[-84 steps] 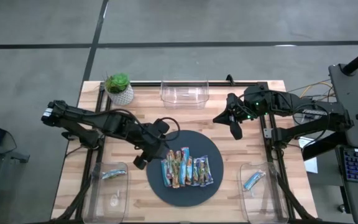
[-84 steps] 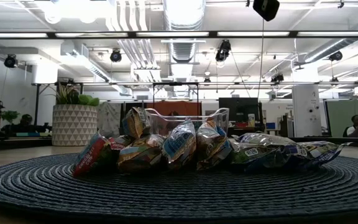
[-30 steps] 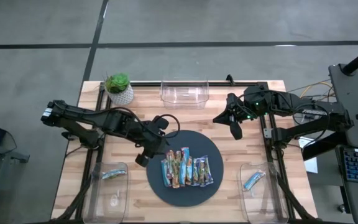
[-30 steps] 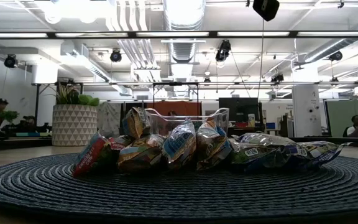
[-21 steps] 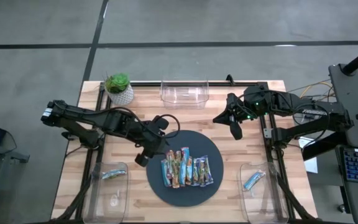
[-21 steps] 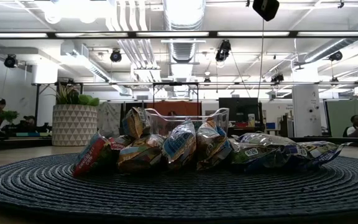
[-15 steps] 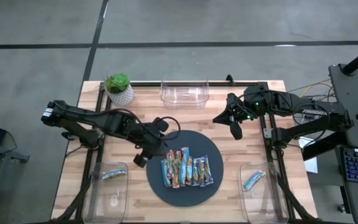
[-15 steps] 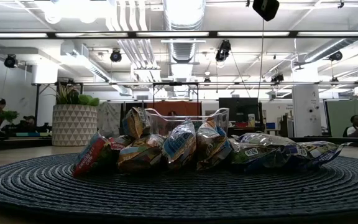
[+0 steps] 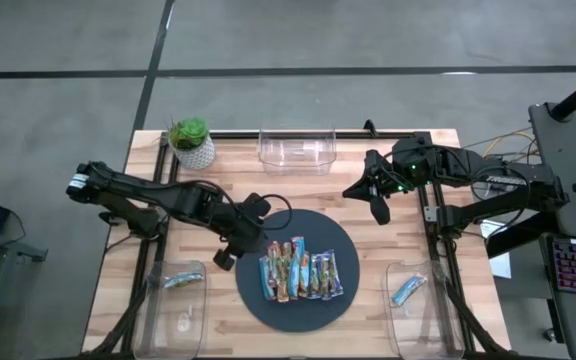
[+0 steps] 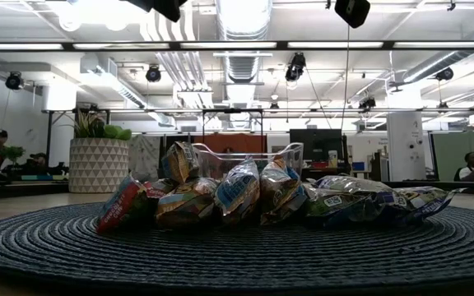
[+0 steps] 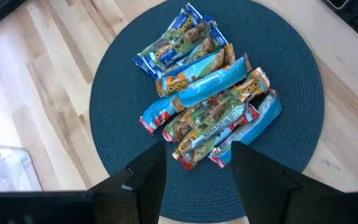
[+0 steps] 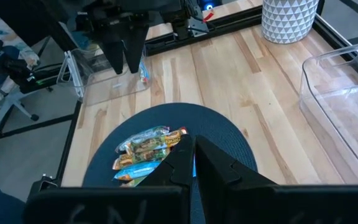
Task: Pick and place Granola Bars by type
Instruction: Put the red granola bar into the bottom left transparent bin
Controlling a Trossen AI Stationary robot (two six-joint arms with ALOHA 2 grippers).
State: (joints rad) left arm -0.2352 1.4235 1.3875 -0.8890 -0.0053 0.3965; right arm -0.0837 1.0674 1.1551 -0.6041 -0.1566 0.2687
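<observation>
Left bin (image 9: pixel 180 296): clear hard plastic, rounded corners, one bar (image 9: pixel 179 282) inside, near side of left gripper (image 9: pixel 236 250).
Left gripper: dark, two flat fingers (image 11: pixel 146 180) parted, nothing between them, hanging over mat's left edge. Bars (image 9: pixel 299 269) just right of it, seen straight ahead past the fingers in left wrist view.
Mat (image 9: pixel 298 300): dark blue, round, woven in ribbed rings.
Bars: flat oblong shiny crinkled wrappers, blue and green/red-brown, packed side by side, some overlapping (image 11: pixel 207 109), mid-mat.
Back bin (image 9: pixel 297 148): same clear plastic, at table's far edge.
Right gripper (image 9: pixel 377 207): fingers closed, holding nothing, off mat's upper right edge, well apart from bars. Right bin (image 9: pixel 415 300) on its near side, one blue bar (image 9: pixel 407 289) in it.

Versus 0.5 s ago: left gripper shifted slightly, dark arm part now at top of low view (image 10: pixel 161 6). Bars, bins, right arm unchanged.

Table (image 9: pixel 388 250): light wood planks, black rails along sides. Pot (image 9: pixel 192 145) with white faceted pattern and green plant at far left corner. Floor grey concrete with dark seams. Low view: open hall, ducts and lamps overhead, monitors, person seated far right (image 10: pixel 472 168).
</observation>
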